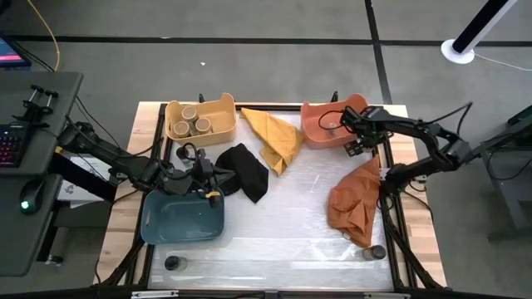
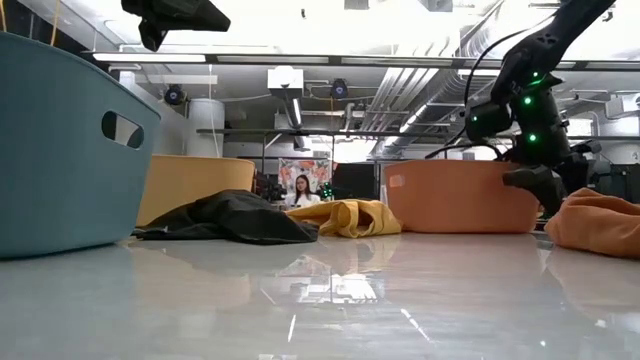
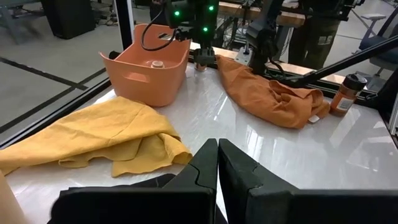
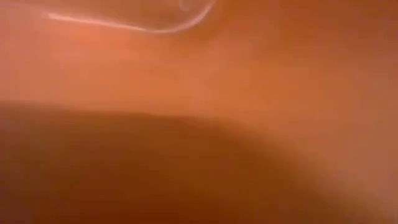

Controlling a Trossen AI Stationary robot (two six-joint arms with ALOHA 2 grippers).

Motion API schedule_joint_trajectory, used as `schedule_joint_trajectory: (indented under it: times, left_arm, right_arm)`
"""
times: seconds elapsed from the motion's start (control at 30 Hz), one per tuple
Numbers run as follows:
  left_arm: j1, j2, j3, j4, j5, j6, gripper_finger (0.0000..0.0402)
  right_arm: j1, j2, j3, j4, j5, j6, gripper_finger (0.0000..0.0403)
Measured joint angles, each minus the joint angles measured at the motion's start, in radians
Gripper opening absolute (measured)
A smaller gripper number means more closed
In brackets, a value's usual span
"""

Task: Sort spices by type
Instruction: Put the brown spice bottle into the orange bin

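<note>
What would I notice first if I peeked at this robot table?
Probably the three bright bins: a yellow bin at the back left with three tan-topped jars inside, an orange bin at the back right, and a blue bin at the front left. Crumpled yellow, black and orange cloths lie between them, and the right gripper hangs beside the orange bin.

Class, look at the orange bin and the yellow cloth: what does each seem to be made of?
Orange bin: likely moulded plastic, with smooth, matte, rigid walls and a cut-out handle. Yellow cloth: woven fabric, matte, lying in soft folds and creases.
</note>
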Motion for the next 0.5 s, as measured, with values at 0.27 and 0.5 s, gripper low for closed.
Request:
schedule_joint_trajectory:
  times: [0.27, 0.5]
  left_arm:
    - [0.000, 0.000, 0.000, 0.000, 0.000, 0.000, 0.0000]
    - [0.000, 0.000, 0.000, 0.000, 0.000, 0.001, 0.0000]
  right_arm:
    - [0.001, 0.007, 0.000, 0.011, -0.026, -0.024, 0.0238]
    - [0.002, 0.007, 0.000, 0.015, -0.016, -0.029, 0.0176]
